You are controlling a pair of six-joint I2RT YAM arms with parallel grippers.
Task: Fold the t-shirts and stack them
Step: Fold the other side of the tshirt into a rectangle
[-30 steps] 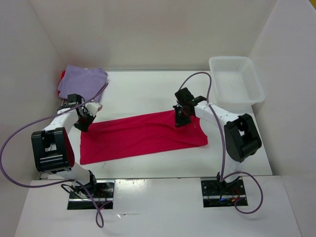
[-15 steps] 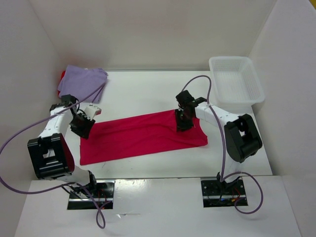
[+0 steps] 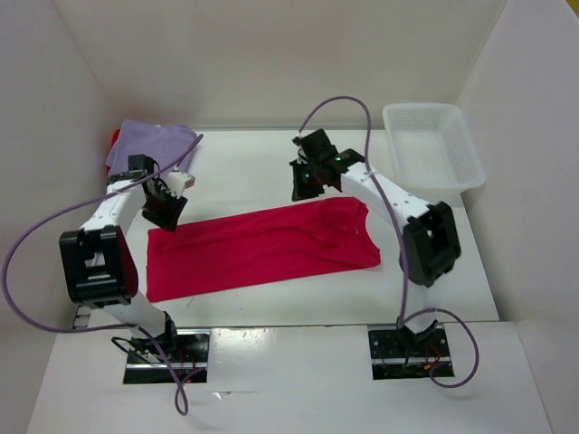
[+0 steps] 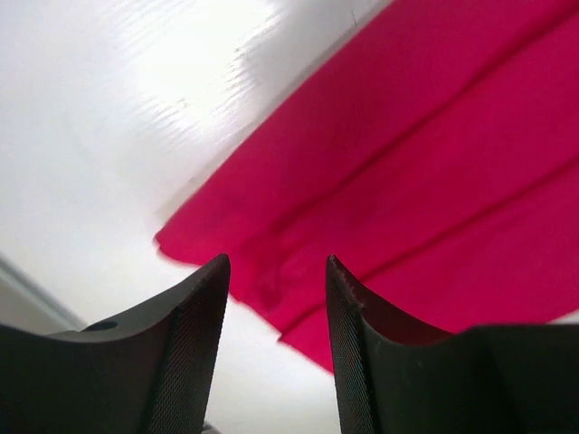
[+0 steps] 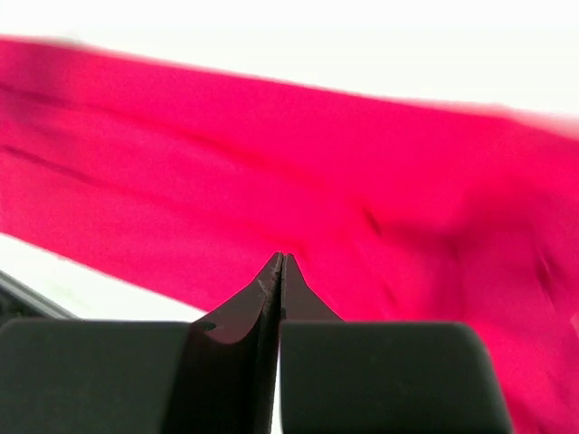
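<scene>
Crimson t-shirt (image 3: 262, 249) lies flat on the surface (image 3: 262, 163), left end effector (image 4: 277, 264) parted and empty above its corner. Right end effector (image 5: 279, 262), pinched closed, holds nothing, seemingly hovering over the far edge.

The right pincer (image 3: 306, 179) is now off the crimson t-shirt (image 3: 262, 249), just past its far edge over the bare table (image 3: 244, 163), shut and empty. The left pincer (image 3: 165, 206), shut a moment ago, now has its jaws parted above the shirt's far left corner and sits slightly farther back.
</scene>
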